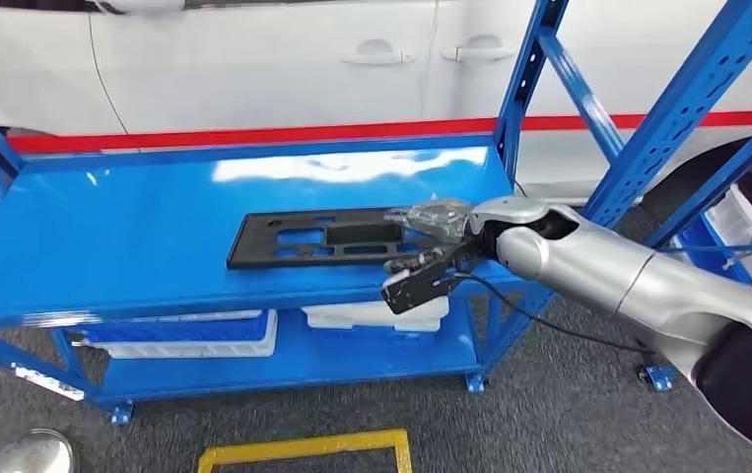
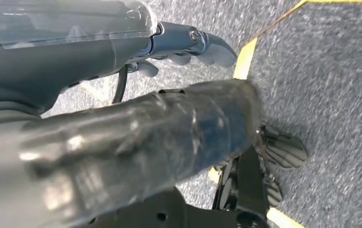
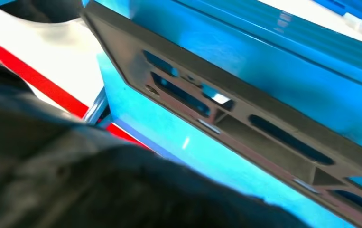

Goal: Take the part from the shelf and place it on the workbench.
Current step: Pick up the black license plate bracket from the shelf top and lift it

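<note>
A: What is seen from the head view?

B: A blue metal shelf (image 1: pixel 105 236) is seen in front of a white car (image 1: pixel 253 59) with a red stripe. A flat black part (image 1: pixel 312 238) with rectangular cut-outs is laid on the upper shelf board, near its front edge.

A: Where is the right robot hand (image 1: pixel 429 246)?

B: It is placed at the right end of the part, touching it. Whether the part is actually gripped cannot be told, since the fingers are hidden or blurred. In the right wrist view the part (image 3: pixel 245 109) is shown close up, lying flat on the blue board.

A: And the left robot hand (image 2: pixel 188 45)?

B: It is hung over grey carpet (image 2: pixel 330 71) crossed by yellow tape (image 2: pixel 244 57). Its fingers are curled in, and nothing is held.

A: What else is noted?

B: White and blue bins (image 1: pixel 194 335) are stored on the lower shelf board.
</note>
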